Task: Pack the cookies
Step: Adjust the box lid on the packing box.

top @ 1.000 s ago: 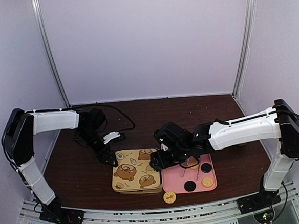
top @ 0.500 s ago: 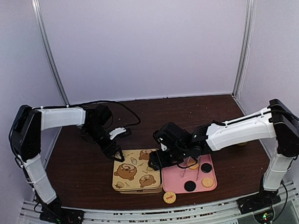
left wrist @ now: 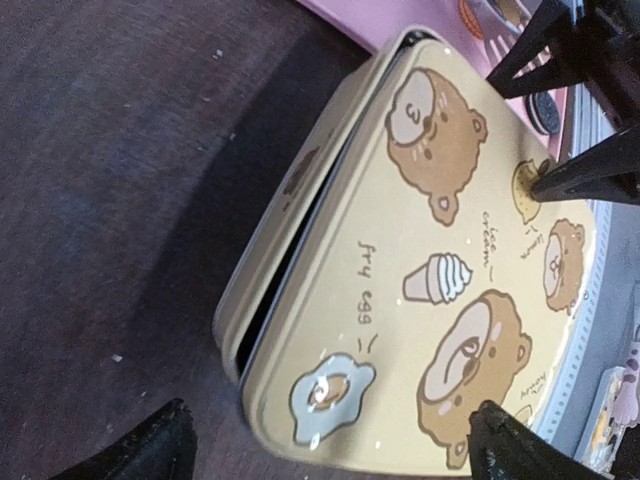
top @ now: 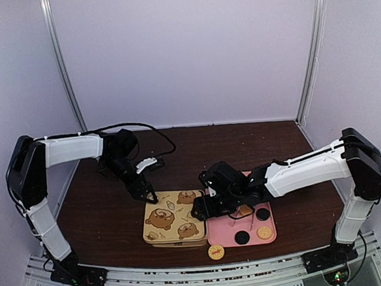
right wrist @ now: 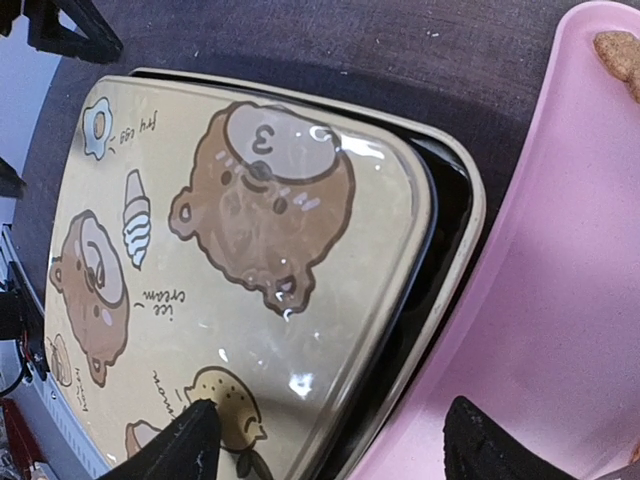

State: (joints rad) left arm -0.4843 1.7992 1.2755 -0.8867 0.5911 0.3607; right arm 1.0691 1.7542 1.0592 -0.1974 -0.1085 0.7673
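Writing legible on the tin lid (left wrist: 420, 280): "fry egg" beside a fried-egg print and "ice cream" beside a cone, among brown bear faces on cream-yellow. The lid sits askew on the tin base (right wrist: 455, 215), leaving a dark gap on the side toward the pink tray (right wrist: 560, 250). Left jaws spread wide and hold nothing; fingertips (left wrist: 150, 450) straddle the near corner of the lid. Right jaws also spread wide and empty; fingertips (right wrist: 190, 445) span the lid edge and the tray rim. In the left wrist view, the black right-arm fingers stand over the far end of the lid. The cookies (top: 265, 232) lie on the tray just beyond the right jaws: two tan, two dark, and a lobed brown one. One tan cookie (top: 216, 251) lies alone on the desk (top: 97, 215), in front of the tray.
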